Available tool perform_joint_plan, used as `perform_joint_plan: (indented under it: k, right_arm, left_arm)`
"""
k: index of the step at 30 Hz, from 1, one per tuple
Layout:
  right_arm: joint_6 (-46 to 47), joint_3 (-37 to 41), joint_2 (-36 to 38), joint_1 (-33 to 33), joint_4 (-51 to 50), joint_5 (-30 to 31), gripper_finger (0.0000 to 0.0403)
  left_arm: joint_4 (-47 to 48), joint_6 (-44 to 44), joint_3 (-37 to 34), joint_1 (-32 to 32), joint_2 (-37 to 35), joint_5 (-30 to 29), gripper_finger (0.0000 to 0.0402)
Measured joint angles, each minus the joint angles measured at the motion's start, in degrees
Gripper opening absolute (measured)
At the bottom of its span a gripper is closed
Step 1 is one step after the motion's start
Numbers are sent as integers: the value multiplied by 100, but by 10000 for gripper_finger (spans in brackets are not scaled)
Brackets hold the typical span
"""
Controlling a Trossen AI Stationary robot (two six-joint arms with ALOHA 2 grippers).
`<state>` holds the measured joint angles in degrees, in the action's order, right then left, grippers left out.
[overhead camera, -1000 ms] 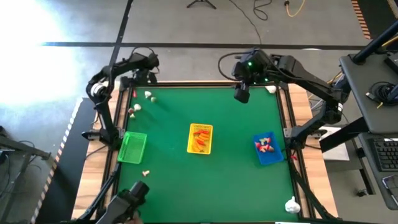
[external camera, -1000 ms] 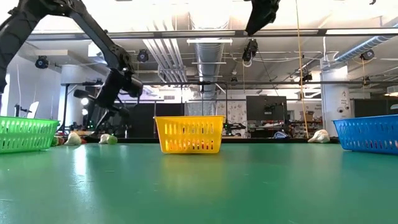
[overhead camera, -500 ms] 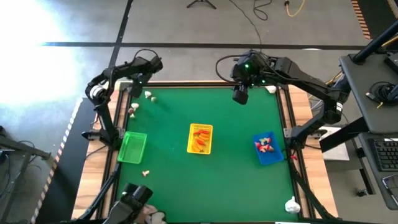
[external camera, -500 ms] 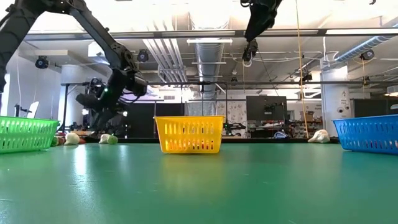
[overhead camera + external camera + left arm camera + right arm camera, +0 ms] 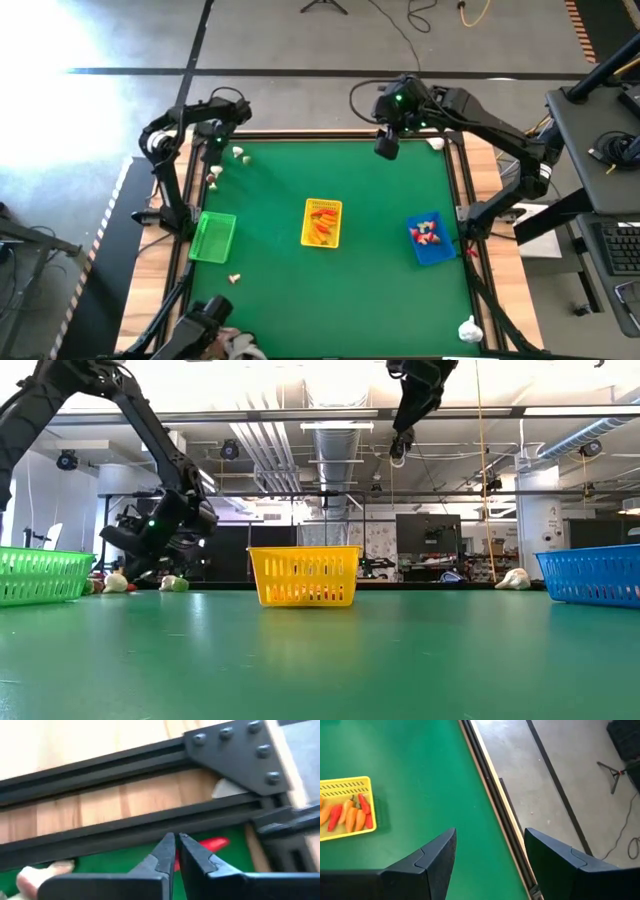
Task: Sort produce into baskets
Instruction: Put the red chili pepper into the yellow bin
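My left gripper (image 5: pixel 176 838) is low over the table's far left corner (image 5: pixel 213 140), shut. A small red piece of produce (image 5: pixel 215 843) lies on the green mat just past its tips, with red also showing in the slit between the fingers. White and cream pieces (image 5: pixel 240 153) (image 5: pixel 215 175) lie nearby, and another (image 5: pixel 234 279) lies near the green basket (image 5: pixel 212 237). The yellow basket (image 5: pixel 321 222) holds orange and red pieces, the blue basket (image 5: pixel 430 240) red-and-white ones. My right gripper (image 5: pixel 490 865) hangs open high over the far edge (image 5: pixel 388 148), holding nothing. My left gripper points steeply down at the near end of the red piece (image 5: pixel 176 864). Its own fingers (image 5: pixel 197 857) cover that end. I cannot tell whether it pinches the piece or only stands in front of it.
The black frame rail and wooden border (image 5: pixel 125 802) run right behind the red piece. White pieces lie on the mat at the far right (image 5: pixel 435 143) and the near right (image 5: pixel 470 328). A dark device (image 5: pixel 205 325) sits at the near left edge.
My left gripper has sunk toward the table's far left corner and rolled about its own axis. My right gripper has come down a little above the far edge. The produce and baskets have stayed in place.
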<state>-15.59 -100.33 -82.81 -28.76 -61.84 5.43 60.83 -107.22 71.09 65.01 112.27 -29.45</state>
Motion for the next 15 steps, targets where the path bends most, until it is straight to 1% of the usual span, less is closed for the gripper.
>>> perform_joint_plan:
  k: [3,5,10,15]
  right_arm:
    - [-58,0,0,-74,0,-5,226]
    - [-112,0,0,-111,0,-4,226]
    - [-348,0,0,-233,24,-129,226]
    - [-461,0,0,-349,87,-397,226]
  left_arm:
    - [-139,-67,-85,33,-5,305,5]
    - [-158,49,-108,25,15,426,2]
    - [-184,651,-109,-82,11,506,0]
    - [-179,1445,193,-182,11,429,0]
